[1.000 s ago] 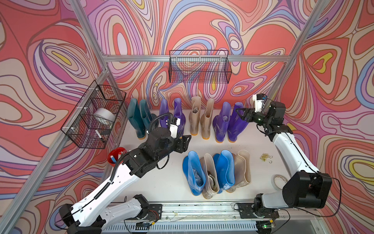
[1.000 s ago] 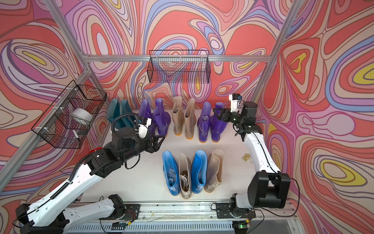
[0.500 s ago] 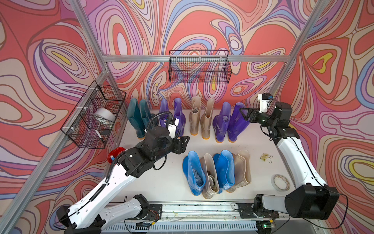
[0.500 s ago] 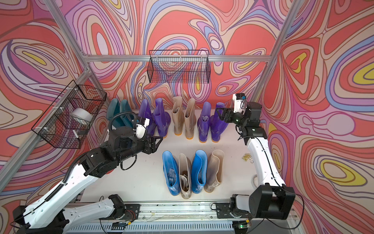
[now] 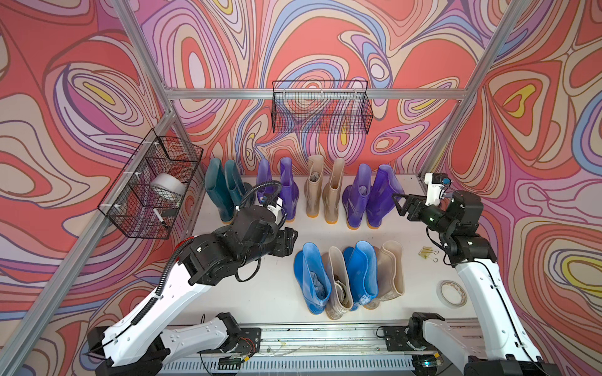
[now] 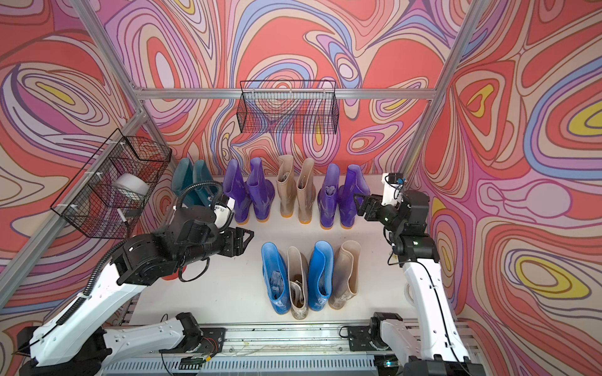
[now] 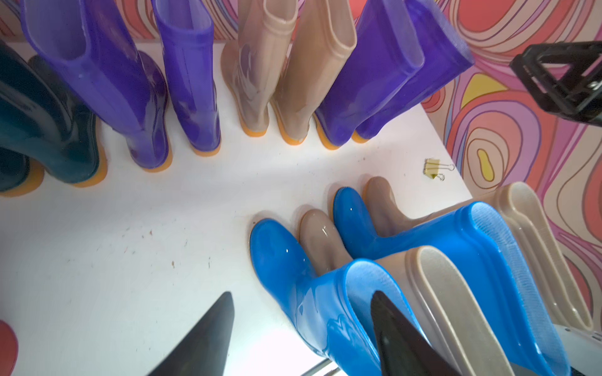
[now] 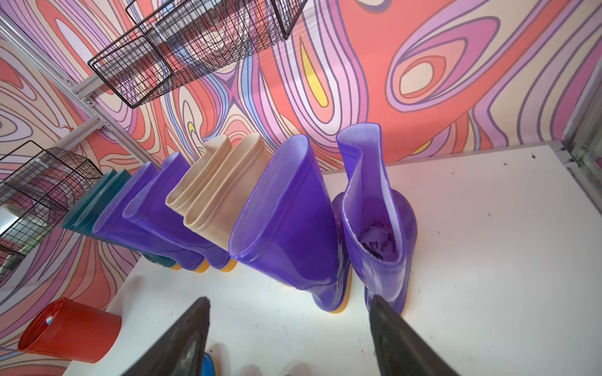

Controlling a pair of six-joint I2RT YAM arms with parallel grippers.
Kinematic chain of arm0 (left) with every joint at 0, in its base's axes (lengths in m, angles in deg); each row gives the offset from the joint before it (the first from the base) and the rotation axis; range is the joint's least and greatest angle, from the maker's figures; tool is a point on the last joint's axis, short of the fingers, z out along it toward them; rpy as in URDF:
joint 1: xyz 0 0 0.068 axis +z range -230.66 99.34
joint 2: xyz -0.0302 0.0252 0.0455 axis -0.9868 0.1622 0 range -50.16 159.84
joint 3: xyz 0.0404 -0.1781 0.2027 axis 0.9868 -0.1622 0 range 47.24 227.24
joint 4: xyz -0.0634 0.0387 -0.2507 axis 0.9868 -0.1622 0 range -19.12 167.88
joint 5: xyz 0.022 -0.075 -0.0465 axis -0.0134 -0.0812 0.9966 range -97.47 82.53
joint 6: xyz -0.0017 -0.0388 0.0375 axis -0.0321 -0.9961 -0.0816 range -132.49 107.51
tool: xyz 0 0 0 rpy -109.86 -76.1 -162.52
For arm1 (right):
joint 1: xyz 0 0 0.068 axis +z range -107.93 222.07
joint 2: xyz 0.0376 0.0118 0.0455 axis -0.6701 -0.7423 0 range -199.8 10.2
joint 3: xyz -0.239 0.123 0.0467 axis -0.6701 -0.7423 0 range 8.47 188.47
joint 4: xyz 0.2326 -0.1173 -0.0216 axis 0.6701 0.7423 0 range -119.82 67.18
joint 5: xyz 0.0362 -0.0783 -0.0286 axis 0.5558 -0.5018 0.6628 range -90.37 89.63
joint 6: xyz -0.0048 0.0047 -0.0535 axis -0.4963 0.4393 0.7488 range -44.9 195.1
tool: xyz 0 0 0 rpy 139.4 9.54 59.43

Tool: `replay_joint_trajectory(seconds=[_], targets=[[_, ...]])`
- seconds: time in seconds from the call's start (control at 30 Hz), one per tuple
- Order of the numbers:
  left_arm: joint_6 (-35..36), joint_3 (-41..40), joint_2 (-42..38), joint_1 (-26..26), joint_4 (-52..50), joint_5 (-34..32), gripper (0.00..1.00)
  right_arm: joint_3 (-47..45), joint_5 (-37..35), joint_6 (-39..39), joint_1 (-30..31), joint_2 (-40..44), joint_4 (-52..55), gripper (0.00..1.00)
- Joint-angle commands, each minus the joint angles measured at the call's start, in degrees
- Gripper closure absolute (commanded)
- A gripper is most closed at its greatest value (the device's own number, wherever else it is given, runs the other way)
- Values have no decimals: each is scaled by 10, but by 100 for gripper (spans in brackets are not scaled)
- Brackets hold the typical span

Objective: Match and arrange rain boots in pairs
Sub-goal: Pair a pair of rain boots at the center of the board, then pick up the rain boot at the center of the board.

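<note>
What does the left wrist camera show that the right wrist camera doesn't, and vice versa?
Only the left wrist view shows the gold binder clip and, properly, the front bright blue boots and front beige boots; the right wrist view catches barely a blue sliver. Only the right wrist view shows the long wire basket, the side wire basket and crumpled stuffing inside the end purple boot. Both show the back row, teal, purple and beige, on the white table.
</note>
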Motion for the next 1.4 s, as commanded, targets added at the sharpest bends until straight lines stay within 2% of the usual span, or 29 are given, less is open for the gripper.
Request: replay_joint_trajectory(seconds=[0.0,0.23,0.37,0.6,1.03,1.2,1.37], targets=[[-54,-12,-4,-17,-43,-8,30,-28,-10,-14,4,36,21,22],[-93,-34,7,-62,-8,7,25,-53,-5,-8,3,64,44,21],[-110,-32,29,-89,-7,-7,22,-60,-1,-9,3,69,45,21],[-119,-32,57,-97,15,-5,18,-69,5,-14,3,75,47,20],[-112,-19,100,-111,0,3,18,-82,-2,-8,3,77,44,20],[-103,-15,113,-112,-4,2,23,-82,-3,-6,3,80,48,20],[-112,-17,102,-115,4,10,19,-82,-7,-3,3,87,53,20]])
